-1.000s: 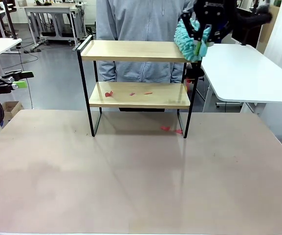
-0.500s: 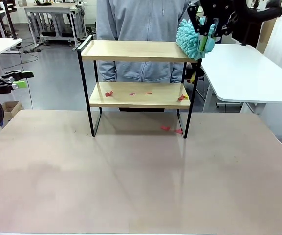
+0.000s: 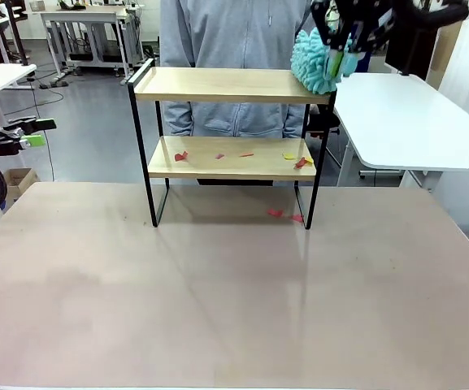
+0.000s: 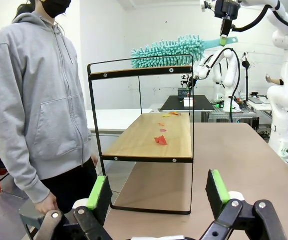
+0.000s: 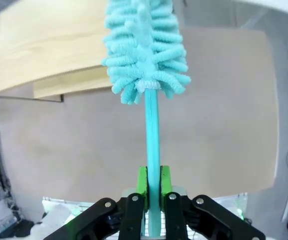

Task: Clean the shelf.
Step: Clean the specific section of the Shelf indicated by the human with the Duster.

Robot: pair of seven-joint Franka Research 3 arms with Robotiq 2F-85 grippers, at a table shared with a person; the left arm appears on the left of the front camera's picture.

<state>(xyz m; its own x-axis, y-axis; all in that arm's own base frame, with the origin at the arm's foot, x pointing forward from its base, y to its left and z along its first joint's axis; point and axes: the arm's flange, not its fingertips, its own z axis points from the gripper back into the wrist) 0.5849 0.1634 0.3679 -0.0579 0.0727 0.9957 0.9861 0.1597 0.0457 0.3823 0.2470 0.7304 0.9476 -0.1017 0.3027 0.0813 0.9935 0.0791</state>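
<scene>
The shelf (image 3: 218,84) stands at the table's far side, with two light wood boards in a black frame. My right gripper (image 3: 351,39) is shut on the handle of a teal fluffy duster (image 3: 310,63), whose head rests at the right end of the top board. In the right wrist view the duster (image 5: 144,50) points away from the gripper (image 5: 152,183) over the top board (image 5: 44,45). Red and yellow paper scraps (image 3: 299,160) lie on the lower board, and more red scraps (image 3: 286,215) lie on the table below. My left gripper (image 4: 158,192) is open, off the table's left side, facing the shelf (image 4: 153,140).
A person in a grey hoodie (image 3: 234,32) stands right behind the shelf, one hand (image 4: 46,202) hanging down. A white side table (image 3: 405,114) sits just right of the shelf. The beige table (image 3: 234,292) stretches bare in front.
The duster has risen a little at the top board's right end. Yellow and red scraps have appeared at the right end of the lower board.
</scene>
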